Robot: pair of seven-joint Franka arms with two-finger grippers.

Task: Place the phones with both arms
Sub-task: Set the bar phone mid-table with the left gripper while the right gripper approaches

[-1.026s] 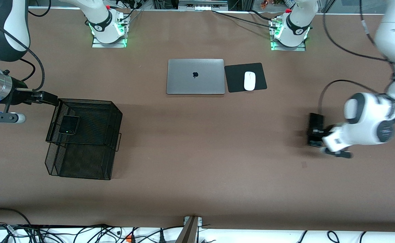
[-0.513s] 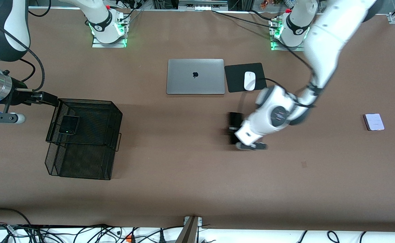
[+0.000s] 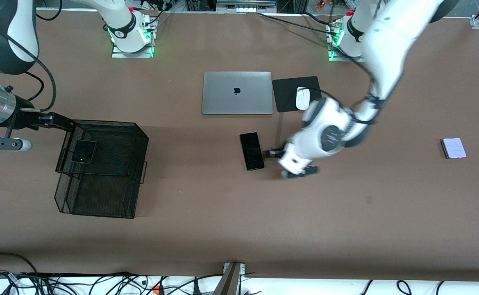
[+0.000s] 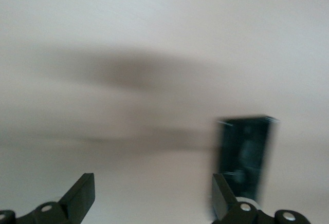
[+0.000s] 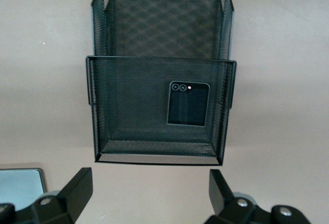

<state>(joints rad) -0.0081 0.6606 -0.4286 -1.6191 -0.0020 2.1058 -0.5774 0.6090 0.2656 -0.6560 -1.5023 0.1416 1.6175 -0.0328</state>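
Now the right hand waits spread over the black mesh tray holding the small squarish black phone, while the left hand, fingers apart, sits beside the long slim black phone on the bench, likely heading next for the pale lavender-white phone.

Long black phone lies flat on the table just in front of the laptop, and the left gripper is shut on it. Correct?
Not quite. The long black phone does lie flat nearer the camera than the laptop, but the left gripper is open beside it, holding nothing; front and left wrist views show this.
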